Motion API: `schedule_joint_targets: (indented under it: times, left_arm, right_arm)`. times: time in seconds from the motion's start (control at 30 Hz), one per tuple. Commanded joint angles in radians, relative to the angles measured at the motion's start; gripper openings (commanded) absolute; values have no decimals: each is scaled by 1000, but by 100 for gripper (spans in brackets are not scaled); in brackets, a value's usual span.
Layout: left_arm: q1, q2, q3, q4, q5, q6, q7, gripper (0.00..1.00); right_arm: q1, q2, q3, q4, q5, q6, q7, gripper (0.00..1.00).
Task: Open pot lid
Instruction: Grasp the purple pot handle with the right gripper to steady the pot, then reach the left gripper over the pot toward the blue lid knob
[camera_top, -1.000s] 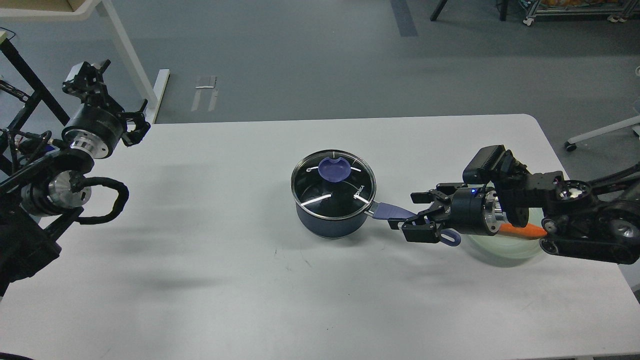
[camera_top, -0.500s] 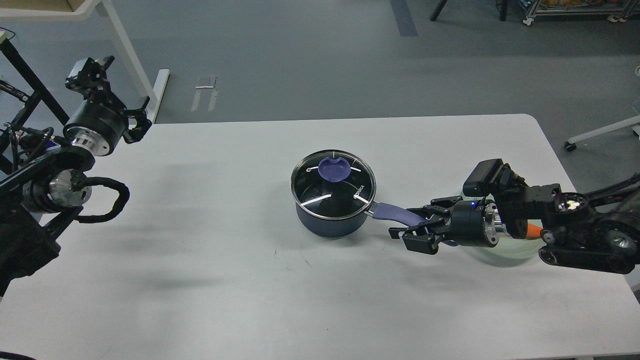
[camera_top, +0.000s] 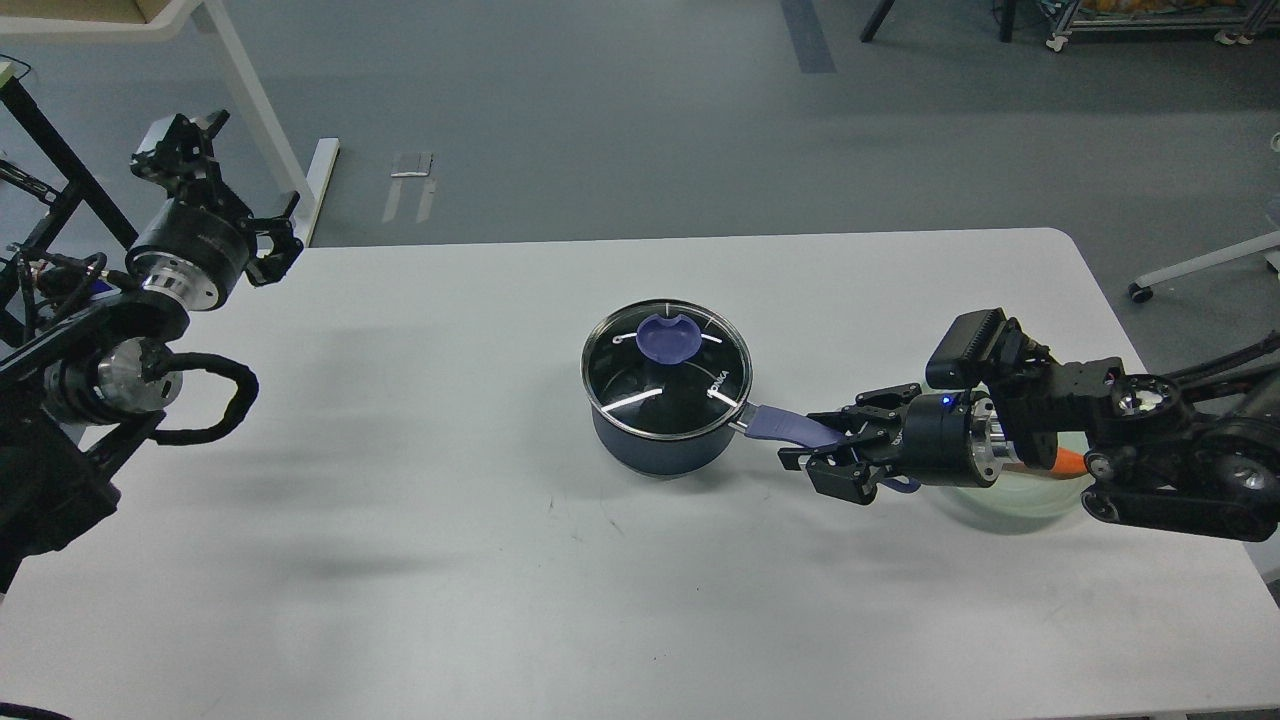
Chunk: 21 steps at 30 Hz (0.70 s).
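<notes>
A dark blue pot (camera_top: 655, 440) stands in the middle of the white table (camera_top: 400, 500). Its glass lid (camera_top: 625, 385) lies on it, with a blue knob (camera_top: 668, 338) on top. The pot's blue handle (camera_top: 785, 426) points right. My right gripper (camera_top: 815, 440) is at table height with one finger on each side of this handle, partly closed around it. My left gripper (camera_top: 275, 240) is far off at the table's back left corner, raised, open and empty.
A pale green bowl (camera_top: 1010, 498) with an orange carrot (camera_top: 1070, 461) in it sits under my right forearm, near the table's right edge. A white desk leg (camera_top: 260, 110) stands beyond the table's back left corner.
My right gripper has dropped, moved slightly towards the front and partly closed from wide open around the handle. My left wrist has turned a little. The pot and lid have not moved.
</notes>
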Motion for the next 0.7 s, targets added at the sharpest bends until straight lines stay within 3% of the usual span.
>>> schedule_joint_targets:
  times: [0.0,0.27,0.57,0.67]
  left_arm:
    - [0,1,0,-1,0,-2,0,100]
    - [-6,3,0,-10,53,-2,5,100]
    - [-58,-2,0,-60,308,-28,8,100]
    - [-86,-2,1,-144,423,-30,12,100]
  right_arm:
    - [0,-3,-2,15,1,0,0,46]
    - [16,-11,-3,25,0,2,0,30]
    - [16,-7,-2,24,1,3,0,29]
    - [16,-7,-2,24,1,5,0,29]
